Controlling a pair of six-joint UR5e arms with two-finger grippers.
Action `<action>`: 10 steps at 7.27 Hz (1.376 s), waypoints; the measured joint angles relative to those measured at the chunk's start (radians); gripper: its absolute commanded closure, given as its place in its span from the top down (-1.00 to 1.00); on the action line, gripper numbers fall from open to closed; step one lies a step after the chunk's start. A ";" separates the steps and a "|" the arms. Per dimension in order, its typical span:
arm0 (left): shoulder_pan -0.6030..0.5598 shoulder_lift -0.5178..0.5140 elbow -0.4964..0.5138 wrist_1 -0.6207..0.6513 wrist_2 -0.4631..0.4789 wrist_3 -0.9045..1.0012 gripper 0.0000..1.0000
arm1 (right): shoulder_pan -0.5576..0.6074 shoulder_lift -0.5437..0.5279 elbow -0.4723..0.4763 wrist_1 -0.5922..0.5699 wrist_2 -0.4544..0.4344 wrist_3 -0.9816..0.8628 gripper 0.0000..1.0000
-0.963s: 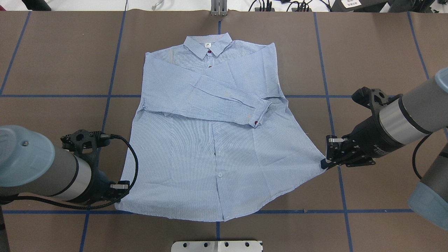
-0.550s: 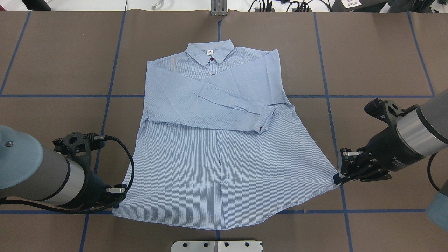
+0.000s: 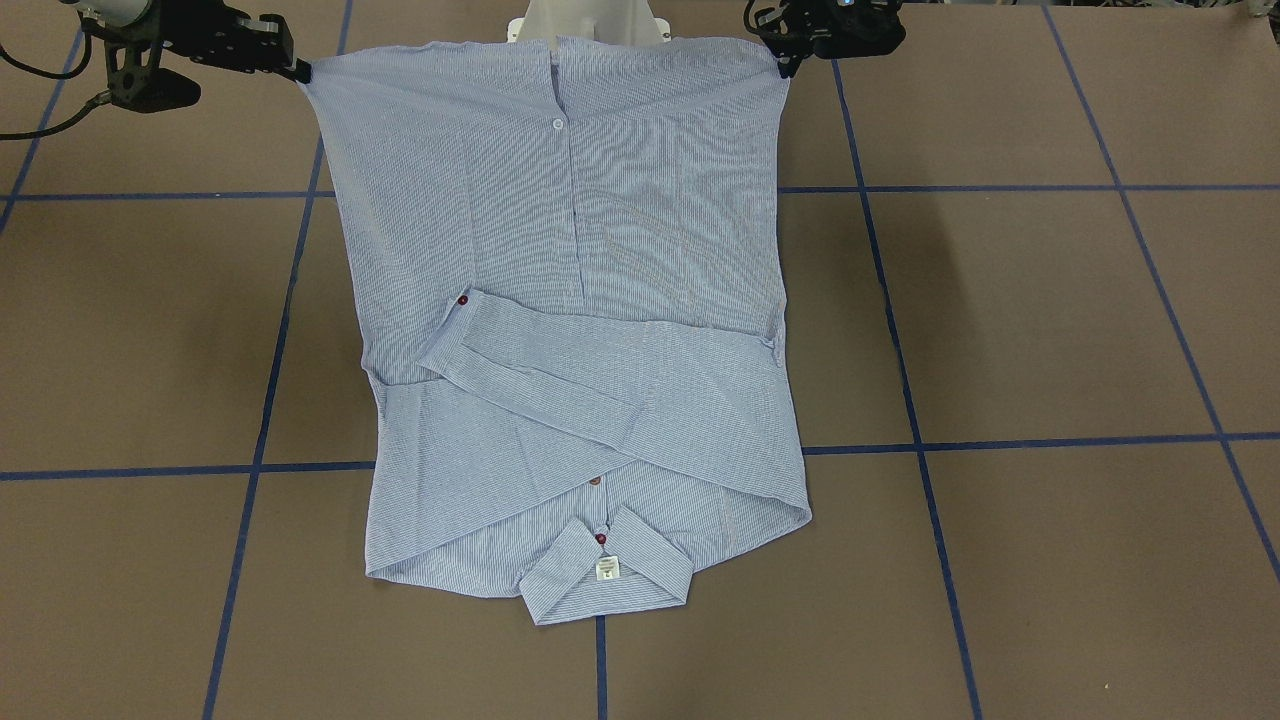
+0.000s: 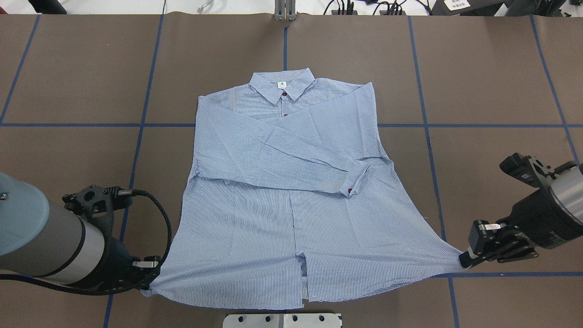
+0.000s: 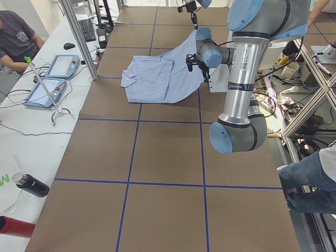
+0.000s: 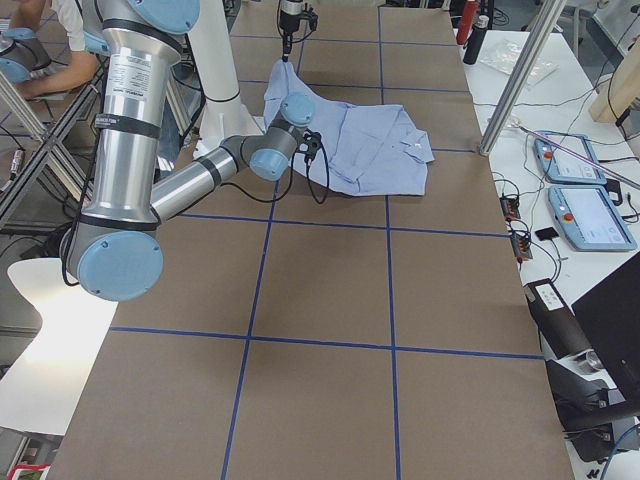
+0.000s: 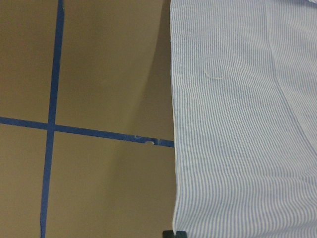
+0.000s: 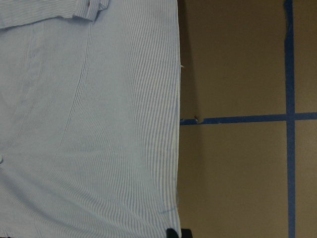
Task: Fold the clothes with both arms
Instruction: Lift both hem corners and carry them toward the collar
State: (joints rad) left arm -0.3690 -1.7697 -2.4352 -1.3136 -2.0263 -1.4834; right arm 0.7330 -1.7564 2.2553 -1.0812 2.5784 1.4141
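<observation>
Brown paper covers the table (image 4: 492,82), ruled into big squares by blue tape (image 4: 423,68). At the centre of the overhead view lies the light blue-and-white striped button-up shirt (image 4: 273,237), front up. Its collar (image 4: 298,89) and white label (image 4: 282,84) point toward the top of the frame, and its hem (image 4: 227,298) runs along the bottom, past the lowest tape line.

Both sleeves are already folded in across the chest. The upper sleeve (image 4: 273,155) slants from upper left down to a cuff with a dark red button (image 4: 350,190) right of centre. The other sleeve (image 4: 337,114) crosses beneath it from the upper right.

The left gripper (image 4: 149,281), at lower left, has its fingers closed on the hem's left corner. The right gripper (image 4: 465,261), at lower right, is pinched on the right corner, which is drawn out into a sharp point. Each wrist view shows the fabric edge running straight down to a dark fingertip at the bottom of the frame. The side views show the hem end raised off the table, while the collar end lies flat.

So the sleeve stage looks done and the lengthwise fold is only just set up. What remains, by my reading, is carrying the hem up over the sleeves toward the collar, then perhaps a further fold. The cloth is thin and taut between the grips, with faint creases, and the placket gapes slightly at the hem.
</observation>
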 measured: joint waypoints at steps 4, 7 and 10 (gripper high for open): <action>0.007 -0.069 0.075 0.000 -0.003 -0.004 -1.00 | -0.002 0.099 -0.078 0.012 0.004 0.008 -1.00; -0.016 -0.088 0.112 -0.001 0.006 0.014 -1.00 | 0.062 0.174 -0.141 0.012 -0.009 0.009 -1.00; -0.179 -0.143 0.169 -0.002 -0.007 0.107 -1.00 | 0.133 0.327 -0.272 0.008 -0.024 0.009 -1.00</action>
State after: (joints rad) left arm -0.5476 -1.9122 -2.2667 -1.3155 -2.0331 -1.3766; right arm 0.8655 -1.4291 1.9838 -1.0736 2.5544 1.4232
